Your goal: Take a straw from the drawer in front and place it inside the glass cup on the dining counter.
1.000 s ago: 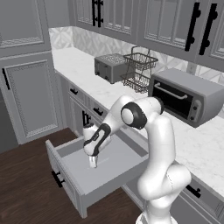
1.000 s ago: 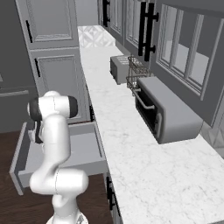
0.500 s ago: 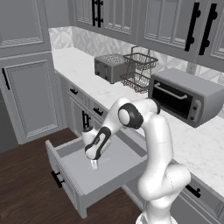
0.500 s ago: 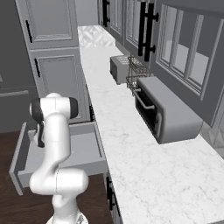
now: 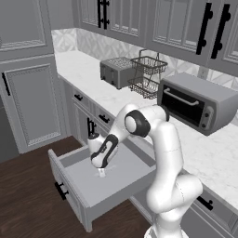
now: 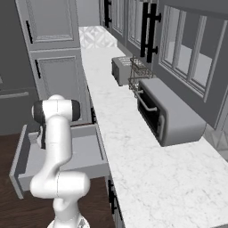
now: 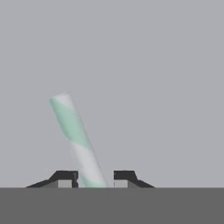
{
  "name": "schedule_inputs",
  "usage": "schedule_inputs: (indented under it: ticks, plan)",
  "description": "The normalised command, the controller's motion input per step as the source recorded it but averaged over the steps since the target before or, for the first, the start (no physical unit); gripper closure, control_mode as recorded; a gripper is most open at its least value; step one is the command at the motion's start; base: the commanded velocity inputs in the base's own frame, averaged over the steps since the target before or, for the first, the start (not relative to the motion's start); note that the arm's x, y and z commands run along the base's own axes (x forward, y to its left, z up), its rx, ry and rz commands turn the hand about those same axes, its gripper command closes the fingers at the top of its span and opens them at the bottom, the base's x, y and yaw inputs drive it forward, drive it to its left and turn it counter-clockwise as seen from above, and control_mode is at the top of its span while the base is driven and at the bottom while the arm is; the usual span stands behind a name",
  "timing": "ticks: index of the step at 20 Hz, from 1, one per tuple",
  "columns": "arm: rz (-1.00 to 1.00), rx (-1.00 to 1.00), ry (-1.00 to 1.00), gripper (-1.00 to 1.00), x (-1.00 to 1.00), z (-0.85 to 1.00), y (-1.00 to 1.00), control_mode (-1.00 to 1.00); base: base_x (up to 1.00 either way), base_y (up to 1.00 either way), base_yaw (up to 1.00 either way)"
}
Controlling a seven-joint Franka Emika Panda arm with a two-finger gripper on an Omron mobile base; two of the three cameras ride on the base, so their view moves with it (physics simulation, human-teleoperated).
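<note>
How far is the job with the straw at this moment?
Done: the wide grey drawer stands open. In hand: the dark two-finger gripper is down in it, jaws around the thin green-and-white striped straw, which lies on the drawer floor. Left: lifting it and putting it in the glass cup.

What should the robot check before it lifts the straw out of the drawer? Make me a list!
1. Drawer pulled open: ok.
2. Hand down inside the drawer: ok.
3. Straw between the two fingertips: ok.
4. Fingertips squeezing the straw tight: cannot tell; a gap shows beside the straw in the hand view.
5. Room above the drawer to lift straight up: ok.
6. Glass cup and dining counter ready: cannot tell.
</note>
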Motion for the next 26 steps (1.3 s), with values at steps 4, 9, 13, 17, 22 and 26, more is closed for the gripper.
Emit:
schedule_inputs:
  ticks: [4,9,13,17,22,26]
  plan:
    - [0.09,0.00,-0.07,1.00,-0.15,-0.42,0.00,-1.00,0.00,0.00,0.00]
    - [0.00,0.01,-0.10,1.00,-0.07,-0.06,0.00,-1.00,0.00,0.00,0.00]
    - [-0.19,0.10,-0.09,1.00,-0.03,0.65,0.00,-1.00,0.00,0.00,0.00]
    - [-0.42,0.18,-0.06,1.00,0.00,1.00,0.13,-1.00,0.00,0.00,0.00]
    - [-0.51,0.05,-0.06,1.00,0.00,1.00,0.20,-1.00,0.00,0.00,0.00]
    - [-0.53,0.00,-0.01,1.00,0.00,1.00,0.13,-1.00,0.00,0.00,0.00]
